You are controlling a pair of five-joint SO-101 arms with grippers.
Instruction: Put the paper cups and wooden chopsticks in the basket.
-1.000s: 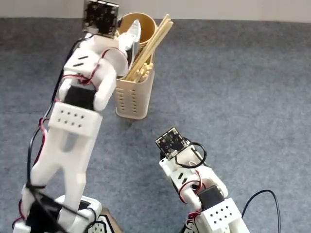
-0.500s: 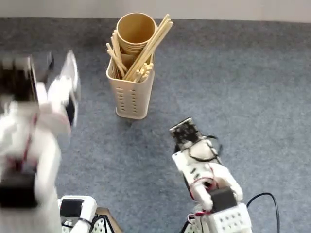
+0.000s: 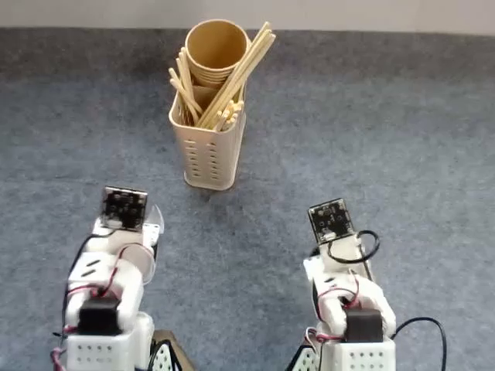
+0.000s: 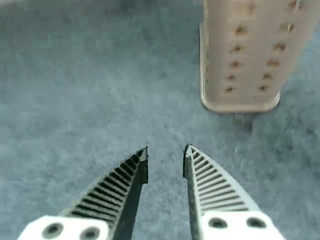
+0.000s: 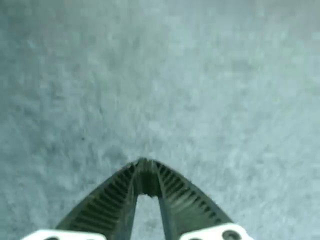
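Paper cups [image 3: 216,48], light and crushable (rim hold judged best), and stiff chopsticks [image 3: 238,76] are noted standing in the basket [image 3: 207,154] at upper centre; left gripper [image 4: 165,152] is held slightly parted, empty, right gripper [image 5: 146,164] closed.

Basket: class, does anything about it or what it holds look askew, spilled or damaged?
Nothing stands out. The basket stands upright on the carpet. The cups sit stacked inside it, and the chopsticks lean in beside them with their ends poking past the rim, as their length would lead you to expect.
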